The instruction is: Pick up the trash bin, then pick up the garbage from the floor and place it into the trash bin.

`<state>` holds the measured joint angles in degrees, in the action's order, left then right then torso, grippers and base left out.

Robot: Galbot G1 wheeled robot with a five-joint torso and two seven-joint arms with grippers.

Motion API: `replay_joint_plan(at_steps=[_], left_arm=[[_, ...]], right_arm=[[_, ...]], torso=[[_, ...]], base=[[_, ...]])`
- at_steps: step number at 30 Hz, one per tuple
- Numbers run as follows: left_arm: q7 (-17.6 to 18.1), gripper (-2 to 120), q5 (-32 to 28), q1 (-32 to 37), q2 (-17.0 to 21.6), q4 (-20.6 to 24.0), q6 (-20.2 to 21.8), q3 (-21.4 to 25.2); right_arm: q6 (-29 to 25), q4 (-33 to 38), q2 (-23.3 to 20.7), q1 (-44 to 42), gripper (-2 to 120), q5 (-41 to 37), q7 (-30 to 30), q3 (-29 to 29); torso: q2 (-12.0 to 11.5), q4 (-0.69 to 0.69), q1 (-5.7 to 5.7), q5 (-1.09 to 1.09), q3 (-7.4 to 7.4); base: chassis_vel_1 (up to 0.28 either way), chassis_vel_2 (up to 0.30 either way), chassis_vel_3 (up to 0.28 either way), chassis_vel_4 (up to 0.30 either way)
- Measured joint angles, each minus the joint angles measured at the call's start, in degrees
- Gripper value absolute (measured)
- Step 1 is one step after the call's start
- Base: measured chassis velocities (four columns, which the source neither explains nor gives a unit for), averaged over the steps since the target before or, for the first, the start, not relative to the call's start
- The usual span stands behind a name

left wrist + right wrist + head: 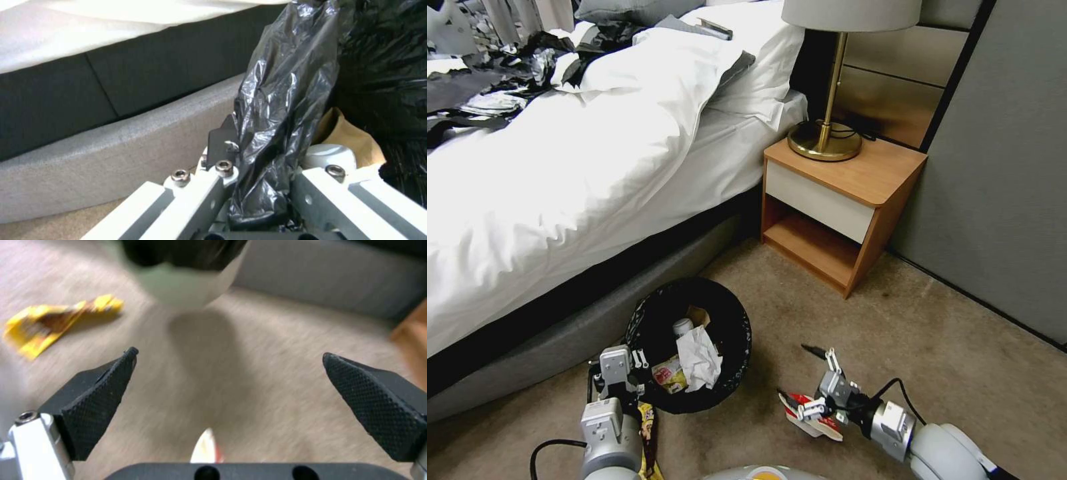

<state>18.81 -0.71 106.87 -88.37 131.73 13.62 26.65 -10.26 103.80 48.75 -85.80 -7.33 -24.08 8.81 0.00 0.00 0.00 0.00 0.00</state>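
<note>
Roughly lower centre of the head view: one trash bin (730, 373), round, black bag folded over the rim, beside the bed (560, 173). Inside: one crumpled white tissue (699, 357), one small white bottle (682, 327), one brown paper bag (699, 315). Left gripper (262, 186) was clamped on the bin's rim. Right gripper (807, 380), lower right, fingers spread wide, was over one red wrapper (817, 419). One yellow wrapper (53, 323) lay on the carpet.
</note>
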Motion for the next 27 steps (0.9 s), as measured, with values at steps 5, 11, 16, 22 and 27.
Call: replay_joint_plan(at_steps=[5,11,16,22,27], left_arm=[[0.01,1,0.38,-0.08,-0.14,-0.01,-0.04,-0.41],[0.01,1,0.86,0.24,-0.21,-0.07,-0.12,-0.62],[0.02,1,1.02,0.30,-0.21,0.14,-0.12,-0.63],[0.02,1,1.17,0.67,-0.24,0.37,-0.12,-0.63],[0.02,1,1.18,0.70,-0.26,0.37,-0.12,-0.61]], right_arm=[[-0.20,-5.20,0.38,1.47,100,2.53,-3.65,-1.00],[-0.41,-10.98,2.31,3.40,100,4.27,-5.66,-1.76],[-0.92,-14.41,3.27,4.24,100,5.81,-5.99,-2.63],[-1.10,-18.90,4.59,6.09,100,6.67,-5.34,-3.50],[-1.17,-21.11,5.27,7.25,100,6.68,-4.88,-3.86]], torso=[[0.00,0.00,0.00,0.00,0.00],[0.00,0.00,0.00,0.00,0.00],[0.00,0.00,0.01,0.00,0.00],[0.00,0.00,0.00,0.00,0.00],[0.00,0.01,0.00,0.00,0.00]], base=[[0.000,0.000,0.000,0.000],[0.000,0.000,0.000,0.000],[0.000,0.000,0.000,0.000],[0.000,0.000,0.000,0.000],[0.000,0.000,0.000,0.000]])
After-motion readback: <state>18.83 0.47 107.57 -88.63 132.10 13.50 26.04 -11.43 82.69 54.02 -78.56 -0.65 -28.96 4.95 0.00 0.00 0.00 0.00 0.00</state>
